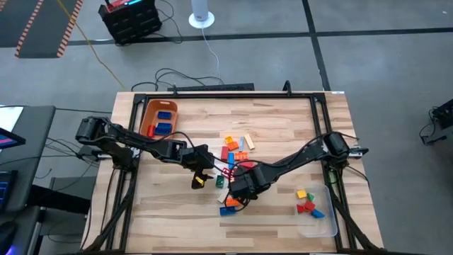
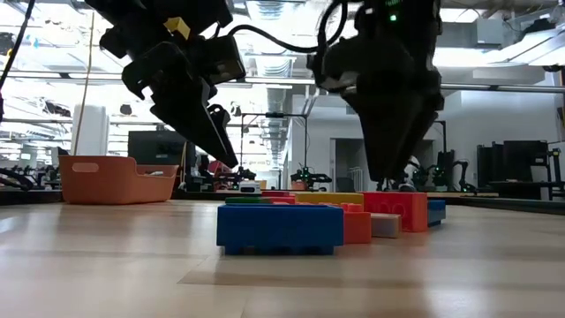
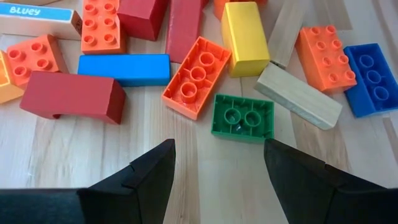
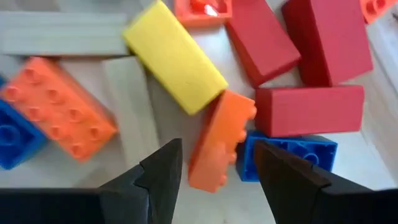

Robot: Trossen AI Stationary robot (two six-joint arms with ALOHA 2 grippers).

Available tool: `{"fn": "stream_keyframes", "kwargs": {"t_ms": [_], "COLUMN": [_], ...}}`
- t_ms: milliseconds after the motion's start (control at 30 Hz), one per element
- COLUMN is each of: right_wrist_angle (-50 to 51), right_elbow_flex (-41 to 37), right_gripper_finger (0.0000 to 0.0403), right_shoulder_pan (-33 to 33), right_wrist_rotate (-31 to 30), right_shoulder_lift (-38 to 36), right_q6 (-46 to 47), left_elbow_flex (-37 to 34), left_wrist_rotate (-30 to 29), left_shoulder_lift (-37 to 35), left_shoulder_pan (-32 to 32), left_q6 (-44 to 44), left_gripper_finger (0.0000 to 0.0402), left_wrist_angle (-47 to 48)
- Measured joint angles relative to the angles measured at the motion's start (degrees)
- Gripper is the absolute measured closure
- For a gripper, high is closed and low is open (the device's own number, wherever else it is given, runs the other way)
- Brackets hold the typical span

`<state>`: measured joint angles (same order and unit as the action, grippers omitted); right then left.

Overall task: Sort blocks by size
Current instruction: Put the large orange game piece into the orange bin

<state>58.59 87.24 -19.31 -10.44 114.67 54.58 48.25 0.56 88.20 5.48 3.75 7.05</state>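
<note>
While the blocks (image 1: pixel 237 150) lie heaped mid-surface, the left gripper (image 3: pixel 217 163) hovers with fingers apart before a green brick (image 3: pixel 243 117), and the right gripper (image 4: pixel 217 167), fingers apart, hangs over an orange brick (image 4: pixel 219 149).

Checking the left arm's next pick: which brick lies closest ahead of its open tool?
The small green brick, lying hollow side up, just beyond the left tool. It is the only green one in the heap; the orange, blue and wooden ones lie farther off.
</note>
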Motion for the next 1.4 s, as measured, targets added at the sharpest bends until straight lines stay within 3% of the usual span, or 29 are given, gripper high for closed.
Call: {"fn": "stream_keyframes", "kwargs": {"t_ms": [467,1067,1400], "right_wrist_angle": [-6.14,-4.4,6.09], "right_elbow_flex": [-5.16,-4.66,-3.04], "right_gripper_finger": [0.0178,0.0285,0.0263], "right_shoulder_pan": [1.13,1.83,0.11], "right_wrist_rotate": [1.35,2.82,2.93], "right_shoulder_lift": [0.02,1.61,-9.51], "right_q6": [-1.33,-9.73,-9.55], "left_elbow_flex": [0.0,0.0,0.0], "left_wrist_rotate": [-1.36,-1.44,-1.44], "left_shoulder_lift": [0.0,0.0,0.0], "left_shoulder_pan": [0.0,0.0,0.0], "left_q6": [-0.56,0.59,-0.06], "left_gripper_finger": [0.0164,0.0164,0.0164], "left_wrist_angle": [-0.04,0.04,0.59]}}
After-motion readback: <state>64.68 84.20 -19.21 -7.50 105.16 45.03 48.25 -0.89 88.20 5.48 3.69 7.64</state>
